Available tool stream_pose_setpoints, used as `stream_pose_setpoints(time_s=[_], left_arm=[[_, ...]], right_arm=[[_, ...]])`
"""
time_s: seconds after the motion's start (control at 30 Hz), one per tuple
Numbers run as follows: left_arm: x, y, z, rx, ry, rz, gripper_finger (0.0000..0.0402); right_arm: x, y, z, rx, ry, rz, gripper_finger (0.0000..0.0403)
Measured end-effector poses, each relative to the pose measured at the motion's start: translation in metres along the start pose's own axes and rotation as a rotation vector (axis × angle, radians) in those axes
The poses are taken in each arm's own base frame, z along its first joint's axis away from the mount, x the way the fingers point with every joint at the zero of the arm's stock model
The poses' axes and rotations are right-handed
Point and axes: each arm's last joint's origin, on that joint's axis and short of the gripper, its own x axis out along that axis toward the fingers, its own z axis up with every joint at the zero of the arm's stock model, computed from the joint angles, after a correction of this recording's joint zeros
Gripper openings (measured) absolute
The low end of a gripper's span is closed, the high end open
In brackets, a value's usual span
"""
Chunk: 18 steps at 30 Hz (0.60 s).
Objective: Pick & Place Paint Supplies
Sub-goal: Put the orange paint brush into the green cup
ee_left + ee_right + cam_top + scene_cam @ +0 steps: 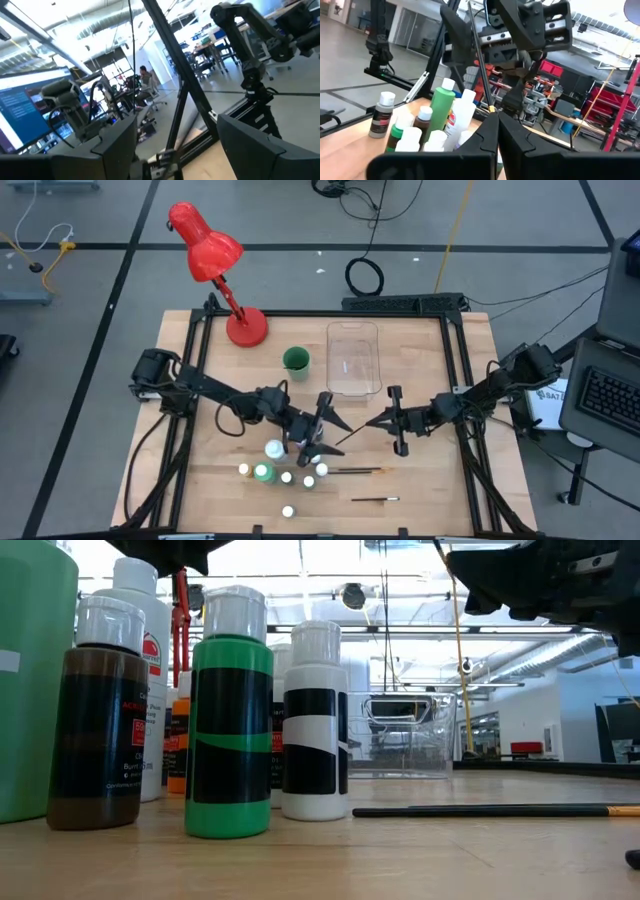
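The counter [200, 480] carries the clear tray [353, 358] at the back and the paint bottles [285, 472] clustered near the front edge, three brushes [360, 471] lying beside them. The left pincer [325, 412] hovers above the cluster, its jaws spread with a thin brush [170, 65] between them; whether they grip it I cannot tell. The right pincer [372, 423] is clenched on that brush's tip. A clean handover likely needs one side firmly clamped before the other lets go.
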Motion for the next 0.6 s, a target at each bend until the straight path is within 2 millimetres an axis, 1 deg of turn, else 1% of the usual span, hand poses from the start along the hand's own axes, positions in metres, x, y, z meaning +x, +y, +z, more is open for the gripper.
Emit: stream_pose_setpoints(time_s=[0.17, 0.27, 0.4, 0.57, 0.6], left_arm=[[0.0005, -0.0002, 0.0004, -0.004, -0.005, -0.015, 0.0236], [0.0004, -0.0002, 0.0004, -0.002, -0.006, -0.016, 0.0203], [0.0002, 0.0006, 0.0, -0.008, -0.004, -0.013, 0.0136], [-0.0004, 0.0029, -0.0012, -0.018, 0.002, 0.0, 0.0023], [-0.0007, 0.0042, -0.0014, -0.022, 0.001, 0.003, 0.0013]], right_arm=[[0.0, 0.0, 0.0001, 0.0, -0.001, -0.001, 0.0], [0.0, 0.0, 0.0001, -0.001, -0.001, 0.0, 0.0], [0.0, -0.0001, 0.0001, -0.001, -0.001, 0.0, 0.0], [-0.0001, 0.0, -0.0001, -0.001, 0.0, 0.001, 0.0], [-0.0002, 0.0002, -0.0001, -0.001, 0.0, 0.003, 0.0]])
